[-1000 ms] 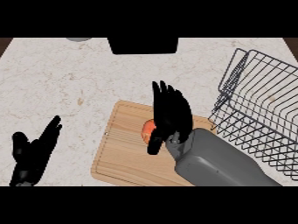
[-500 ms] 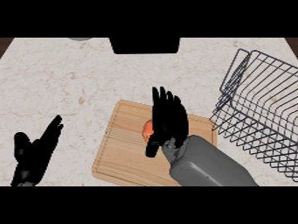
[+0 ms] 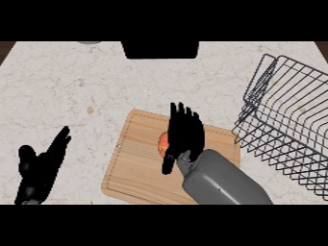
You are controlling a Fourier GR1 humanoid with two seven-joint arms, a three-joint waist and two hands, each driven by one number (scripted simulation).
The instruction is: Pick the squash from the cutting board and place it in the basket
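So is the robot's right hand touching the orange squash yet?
Cannot tell. In the head view the right hand is over the squash on the cutting board, fingers straight, hiding most of it; no contact or gap shows.

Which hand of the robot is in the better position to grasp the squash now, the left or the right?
The right hand. It is over the cutting board, fingers straight, covering most of the orange squash, and the basket lies on its side. The left hand rests open over the counter, left of the board.

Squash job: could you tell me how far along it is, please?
Nothing placed yet. The squash lies on the cutting board, mostly hidden under the open right hand. Grasping, lifting and carrying it to the basket remain. The left hand rests open.
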